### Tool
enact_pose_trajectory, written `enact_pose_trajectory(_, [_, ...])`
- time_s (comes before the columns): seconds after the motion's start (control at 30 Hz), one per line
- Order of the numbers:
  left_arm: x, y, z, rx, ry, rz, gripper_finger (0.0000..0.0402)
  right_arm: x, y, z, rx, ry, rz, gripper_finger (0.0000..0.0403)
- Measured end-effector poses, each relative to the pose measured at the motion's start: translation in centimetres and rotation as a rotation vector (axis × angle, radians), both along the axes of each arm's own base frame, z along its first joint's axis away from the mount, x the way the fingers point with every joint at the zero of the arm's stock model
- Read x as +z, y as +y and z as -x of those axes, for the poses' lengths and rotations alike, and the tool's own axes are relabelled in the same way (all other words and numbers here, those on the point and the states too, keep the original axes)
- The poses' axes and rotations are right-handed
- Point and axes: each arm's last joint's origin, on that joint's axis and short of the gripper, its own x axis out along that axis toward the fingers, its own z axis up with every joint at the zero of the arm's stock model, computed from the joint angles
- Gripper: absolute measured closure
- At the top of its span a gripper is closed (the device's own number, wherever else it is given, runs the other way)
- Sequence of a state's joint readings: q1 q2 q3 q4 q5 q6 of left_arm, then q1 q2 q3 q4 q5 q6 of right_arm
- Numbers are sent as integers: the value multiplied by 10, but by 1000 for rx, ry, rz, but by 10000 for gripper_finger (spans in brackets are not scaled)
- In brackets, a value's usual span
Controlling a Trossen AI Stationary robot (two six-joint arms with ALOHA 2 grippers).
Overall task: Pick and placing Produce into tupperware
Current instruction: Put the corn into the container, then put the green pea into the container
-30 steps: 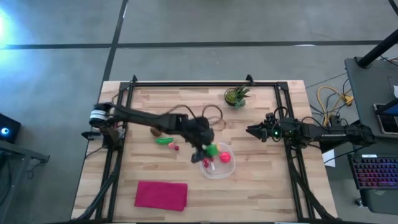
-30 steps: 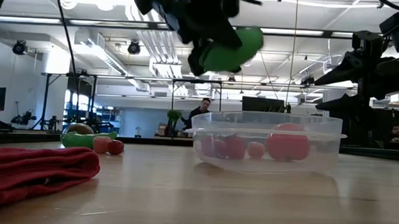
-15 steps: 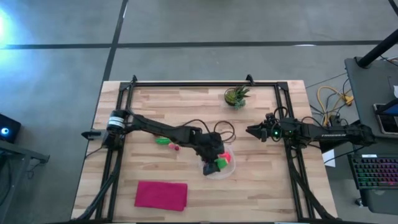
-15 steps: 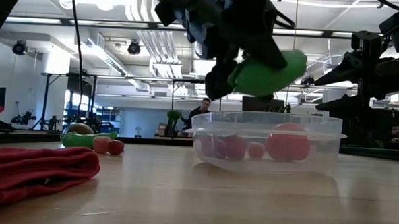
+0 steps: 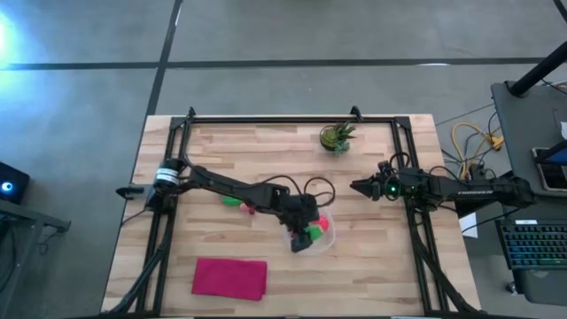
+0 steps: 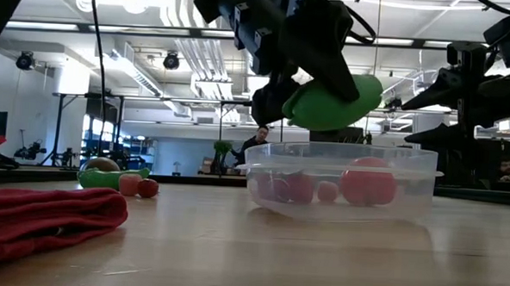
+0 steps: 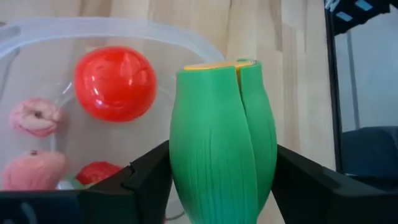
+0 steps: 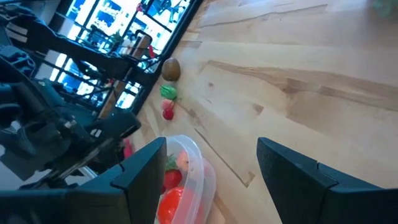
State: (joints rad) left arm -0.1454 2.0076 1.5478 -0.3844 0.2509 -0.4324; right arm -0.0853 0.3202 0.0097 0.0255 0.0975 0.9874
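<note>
Left claw [image 6: 322,98] grips a green corn piece [image 7: 219,140] right above the tupperware [image 6: 340,179]! Red and pink produce [image 7: 115,83] already lie inside. A few pieces [image 5: 237,202] wait on the bench beside the tupperware. Right claw [image 5: 359,186] idles open, well apart.

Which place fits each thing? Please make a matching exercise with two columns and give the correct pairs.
Things:
1. green produce piece
2. big red ball
3. brown oval
4. magenta cloth

Places:
A. inside the tupperware
B. on the bare table, beside a green piece
C. held in the left gripper over the tupperware
D. flat near the table's front edge

Pairs: 1-C, 2-A, 3-B, 4-D
</note>
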Motion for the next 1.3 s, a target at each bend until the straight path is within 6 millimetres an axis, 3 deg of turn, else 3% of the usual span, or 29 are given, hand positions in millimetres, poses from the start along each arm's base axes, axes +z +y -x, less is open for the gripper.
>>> enact_pose_trajectory(0.3, [1,0,0,9,0,1,103,-1,0,0,1,7,1,161])
enact_pose_trajectory(0.47, [7,7,10,-26,53,-46,86,-1,0,0,1,11,2,161])
enact_pose_trajectory(0.7, [34,38,78,-110,408,-417,87,-1,0,0,1,12,2,161])
enact_pose_trajectory(0.83, [43,46,112,-148,450,-632,87,-2,0,0,3,17,3,161])
enact_pose_trajectory(1.0, [23,50,147,-178,432,-650,87,-2,0,0,12,21,23,161])
enact_pose_trajectory(1.17, [-3,53,183,-92,448,-611,87,-2,1,0,27,22,23,161])
enact_pose_trajectory(1.3, [-18,55,199,-71,388,-606,87,-2,1,0,33,25,29,161])
